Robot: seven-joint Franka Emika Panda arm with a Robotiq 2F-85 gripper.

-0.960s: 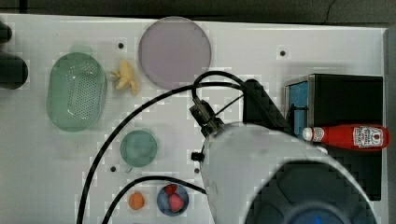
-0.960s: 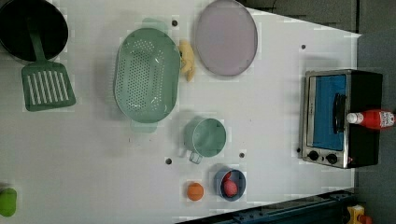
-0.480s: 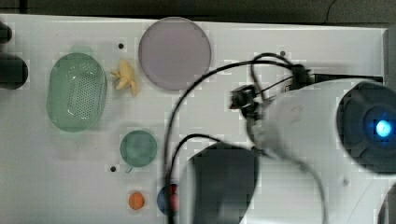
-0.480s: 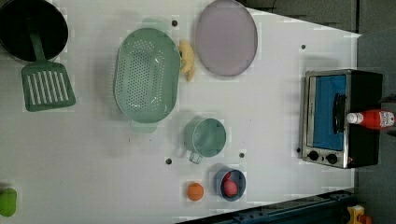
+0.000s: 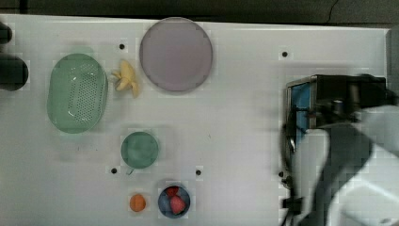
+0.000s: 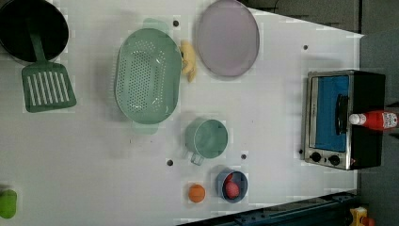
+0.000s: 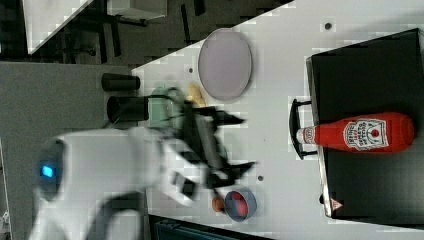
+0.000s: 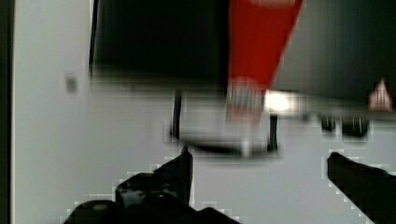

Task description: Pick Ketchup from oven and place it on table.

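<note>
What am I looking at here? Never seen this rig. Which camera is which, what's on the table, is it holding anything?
One white robot arm works over a white table. Three fixed cameras look at the scene: the top, left and right views. The fourth sits on the wrist and looks out past the gripper, whose two dark fingers stand wide open with nothing between them.

A toaster oven stands at the left view's right edge, with a ketchup bottle lying on its black top.

Also on the table: a lilac plate, a green colander, a green cup, a banana piece, a small orange fruit, a blue bowl with red fruit, plus a green spatula and black pot.
</note>
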